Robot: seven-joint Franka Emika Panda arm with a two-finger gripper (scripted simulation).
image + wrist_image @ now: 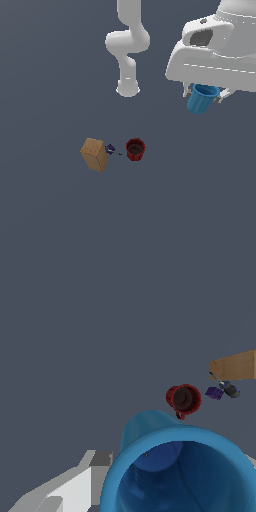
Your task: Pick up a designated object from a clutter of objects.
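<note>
The bright blue ribbed cup (202, 98) hangs high above the floor at the exterior view's right, held under the white hand, my gripper (205, 92) shut on its rim. In the wrist view the blue cup (180, 471) fills the near part of the picture, mouth toward the camera, with a grey-white finger (82, 481) beside it. The rest of the clutter lies on the floor far below: a dark red cup (135, 149), a tiny dark purple-blue object (110, 148) and a tan box (94, 154).
The arm's white base (128, 88) stands at the back of the grey floor (50, 75). The wrist view shows the red cup (183, 399), the purple object (215, 392) and the tan box (235, 365) in a row.
</note>
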